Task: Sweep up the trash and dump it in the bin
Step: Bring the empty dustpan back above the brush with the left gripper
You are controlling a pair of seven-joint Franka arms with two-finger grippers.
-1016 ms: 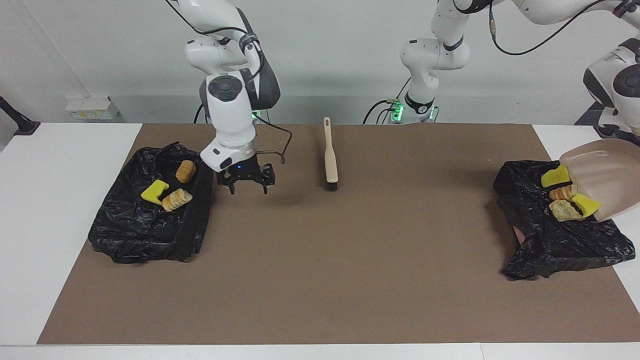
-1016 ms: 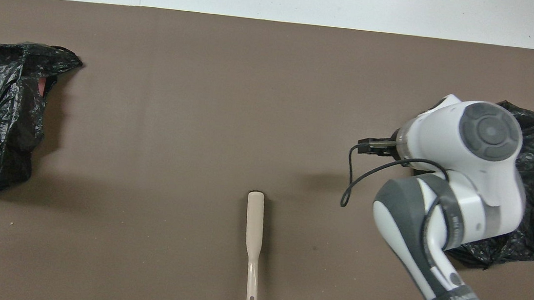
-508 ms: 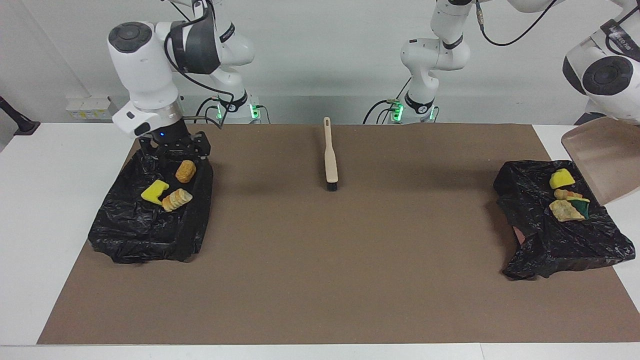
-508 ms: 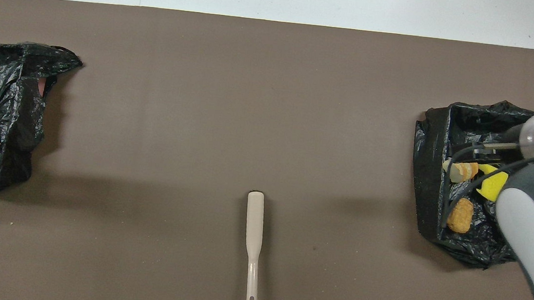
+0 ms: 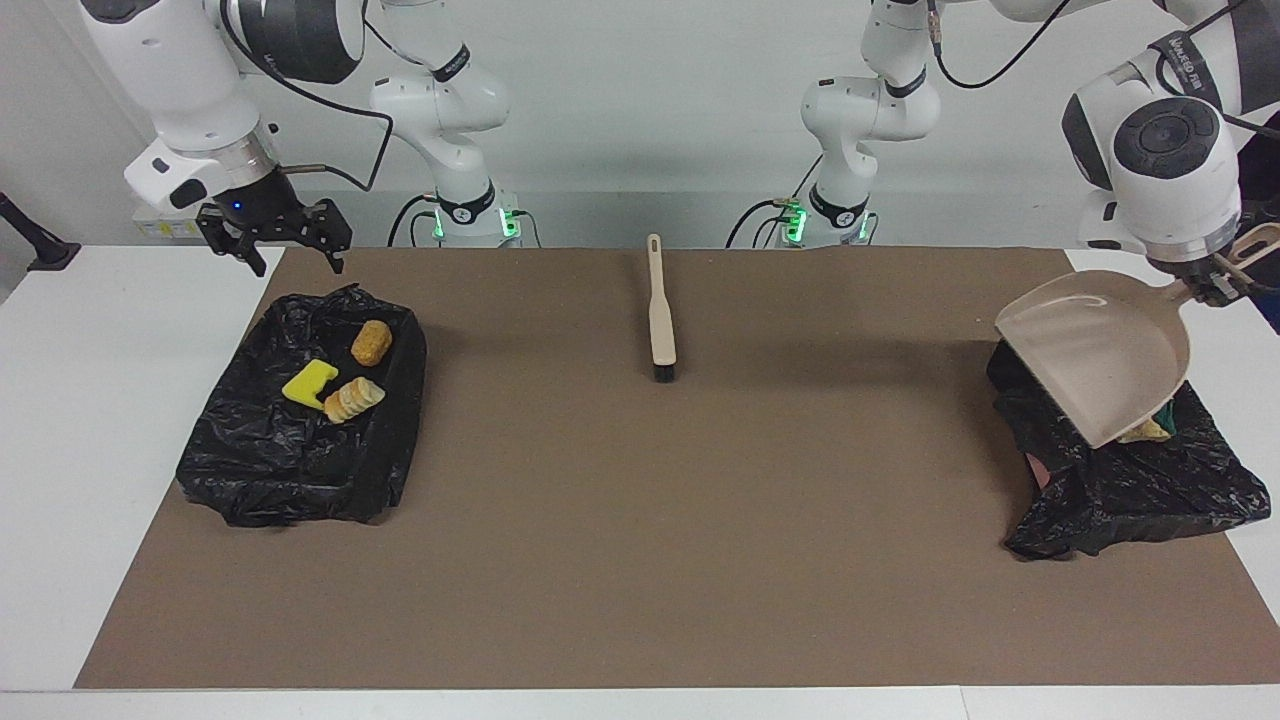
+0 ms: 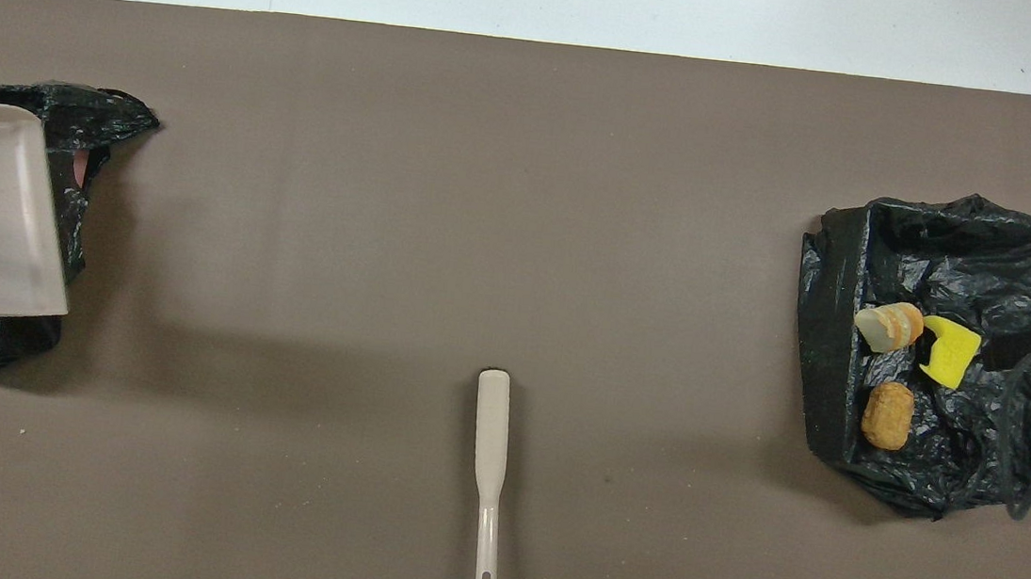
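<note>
A brown mat covers most of the white table, leaving bare white strips at both ends and along the edge farthest from the robots. The middle of the mat lies open — only a beige brush rests there, close to the robots' edge, bristles pointing away from them.

The left gripper is clenched on the handle of the beige dustpan, held tilted in the air over the black bag-lined bin at the left arm's end of the table. The pan's mouth slopes down toward the bin, and its inside shows bare. Just under its lower lip a tan chunk peeks out, with a sliver of green beside it, lying in that bin; the pan hides the rest of the contents.

The right gripper hangs with its fingers spread and nothing between them, at the right arm's end — above the outer edge of the second black bag-lined bin. In that bin lie a yellow sponge piece, a pale ridged bread-like chunk touching it, and a browner rounded chunk a little nearer the robots.
</note>
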